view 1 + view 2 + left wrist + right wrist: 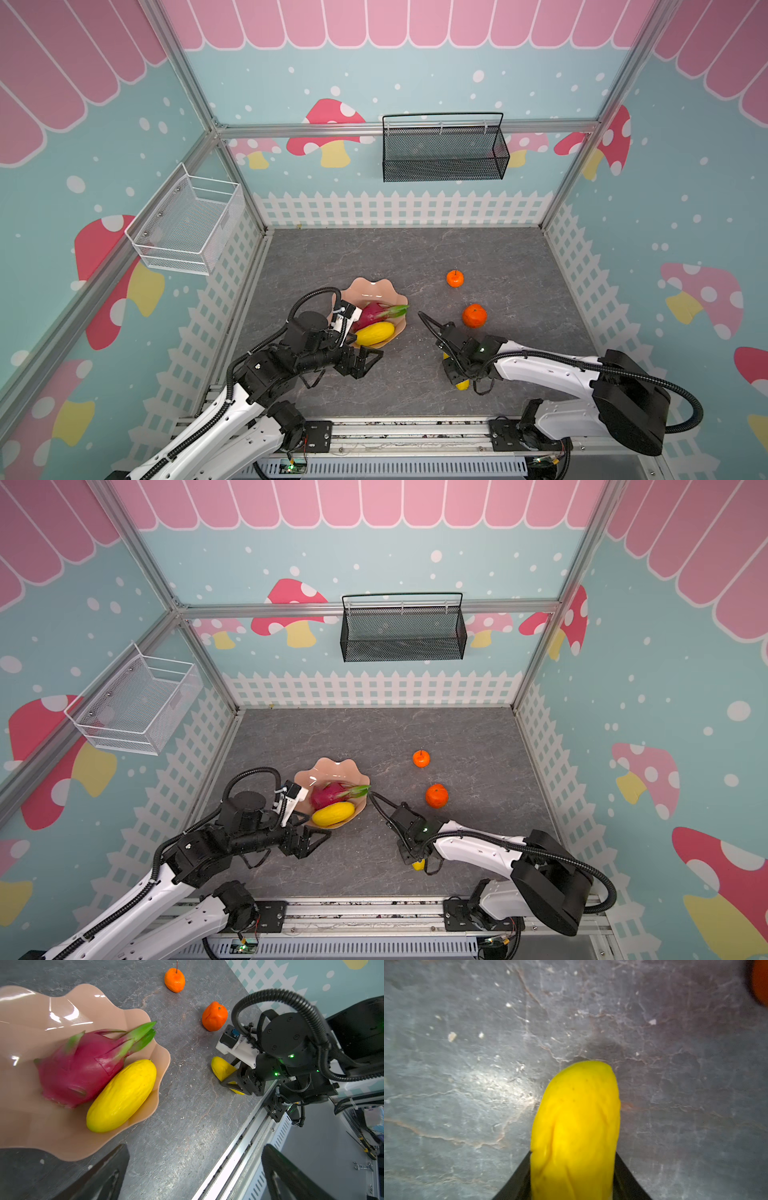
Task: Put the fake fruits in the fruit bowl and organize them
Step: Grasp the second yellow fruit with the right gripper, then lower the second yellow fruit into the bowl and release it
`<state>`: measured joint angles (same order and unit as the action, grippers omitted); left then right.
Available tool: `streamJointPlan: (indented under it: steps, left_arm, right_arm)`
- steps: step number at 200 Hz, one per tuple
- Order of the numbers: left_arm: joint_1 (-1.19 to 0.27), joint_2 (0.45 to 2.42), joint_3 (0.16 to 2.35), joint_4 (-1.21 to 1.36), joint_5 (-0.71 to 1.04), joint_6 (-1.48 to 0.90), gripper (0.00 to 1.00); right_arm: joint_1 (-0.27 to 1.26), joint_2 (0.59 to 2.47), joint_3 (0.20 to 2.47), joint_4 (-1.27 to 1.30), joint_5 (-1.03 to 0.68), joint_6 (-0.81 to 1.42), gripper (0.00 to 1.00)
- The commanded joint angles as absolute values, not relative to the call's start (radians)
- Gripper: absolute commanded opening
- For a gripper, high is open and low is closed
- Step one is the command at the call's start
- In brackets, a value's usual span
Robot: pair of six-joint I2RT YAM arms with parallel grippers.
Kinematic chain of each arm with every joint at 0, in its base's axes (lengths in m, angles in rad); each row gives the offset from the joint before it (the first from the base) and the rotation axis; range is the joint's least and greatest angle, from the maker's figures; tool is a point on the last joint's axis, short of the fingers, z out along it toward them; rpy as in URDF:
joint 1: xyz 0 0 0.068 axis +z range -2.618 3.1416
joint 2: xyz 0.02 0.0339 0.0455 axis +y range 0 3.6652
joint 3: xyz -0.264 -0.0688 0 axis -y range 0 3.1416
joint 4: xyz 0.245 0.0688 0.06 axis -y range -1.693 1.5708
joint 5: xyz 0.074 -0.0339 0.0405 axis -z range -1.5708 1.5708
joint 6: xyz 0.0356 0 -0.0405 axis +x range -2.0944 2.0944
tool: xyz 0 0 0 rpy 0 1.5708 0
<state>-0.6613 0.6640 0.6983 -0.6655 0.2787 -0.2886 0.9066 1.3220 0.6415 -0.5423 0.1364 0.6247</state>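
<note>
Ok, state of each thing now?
dragon fruit: in fruit bowl
first yellow fruit: in fruit bowl
second yellow fruit: gripped, outside fruit bowl
large orange: on table
small orange: on table
left end effector: open
right end effector: shut on second yellow fruit

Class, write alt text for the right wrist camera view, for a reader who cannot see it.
A yellow ribbed fruit sits pinched between the two black fingers of the right claw, over a grey stone-patterned table. A blurred sliver of an orange fruit shows at the picture's edge.
</note>
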Motion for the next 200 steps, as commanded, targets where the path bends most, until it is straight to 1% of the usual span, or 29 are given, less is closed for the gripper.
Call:
streamJointPlan:
  steps: [1, 17, 33, 55, 67, 98, 111, 129, 157, 200]
  left_arm:
    - [-0.649, 0.606, 0.718, -0.714, 0.144, -0.296, 1.00]
    - [-0.619, 0.537, 0.715, -0.720, 0.045, -0.294, 1.00]
    - [-0.565, 0.463, 0.710, -0.721, -0.038, -0.299, 1.00]
    - [-0.491, 0.390, 0.709, -0.739, -0.189, -0.311, 1.00]
    - [-0.446, 0.375, 0.715, -0.753, -0.237, -0.314, 1.00]
    - [-0.333, 0.373, 0.724, -0.758, -0.238, -0.318, 1.00]
    - [-0.296, 0.363, 0.724, -0.759, -0.245, -0.319, 1.00]
    - [-0.259, 0.337, 0.722, -0.757, -0.261, -0.321, 1.00]
    - [-0.243, 0.292, 0.710, -0.747, -0.277, -0.324, 1.00]
    - [-0.240, 0.291, 0.710, -0.740, -0.243, -0.319, 1.00]
  right_arm:
    - [0.907, 1.328, 0.745, -0.493, 0.120, 0.563, 0.41]
    - [0.908, 1.348, 0.842, -0.452, 0.087, 0.489, 0.38]
    - [0.921, 1.397, 0.959, -0.405, 0.029, 0.428, 0.37]
    - [0.954, 1.531, 1.154, -0.338, -0.089, 0.367, 0.37]
    - [0.974, 1.619, 1.268, -0.323, -0.141, 0.348, 0.37]
    - [1.009, 1.862, 1.571, -0.316, -0.185, 0.354, 0.37]
    - [1.014, 1.963, 1.672, -0.314, -0.211, 0.378, 0.37]
    - [1.020, 2.058, 1.773, -0.301, -0.231, 0.418, 0.37]
    - [1.026, 2.146, 1.842, -0.304, -0.209, 0.459, 0.37]
    - [1.027, 2.207, 1.846, -0.311, -0.176, 0.470, 0.39]
